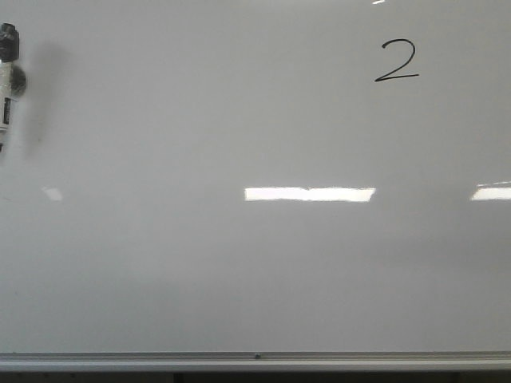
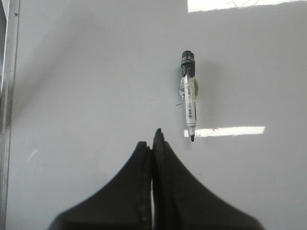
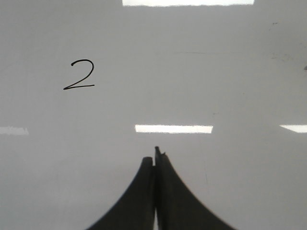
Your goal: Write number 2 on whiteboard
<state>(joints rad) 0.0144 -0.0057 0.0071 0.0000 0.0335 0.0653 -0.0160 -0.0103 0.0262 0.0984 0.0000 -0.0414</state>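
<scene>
The whiteboard [image 1: 239,271] is filling the front view, with its silver rail [image 1: 255,359] running along the near edge. The number 2 [image 1: 397,61] is sitting in the upper right of the front view, drawn in a thin black line, complete and legible. It is also showing in the right wrist view [image 3: 79,75].

A marker [image 1: 6,84] is lying on the board at the far left edge, partly cut off in the front view. In the left wrist view the marker [image 2: 189,93] is lying uncapped, its black tip exposed, the cap seated on the opposite end. It is well apart from the number 2.

The left gripper [image 2: 153,143] is hanging over bare board near the marker, not touching it; its fingers are pressed together with nothing between them. The right gripper [image 3: 156,158] is hanging over bare board near the number 2, fingers likewise closed on nothing.

Bright rectangular light reflections [image 1: 310,194] are showing across the middle of the board.
</scene>
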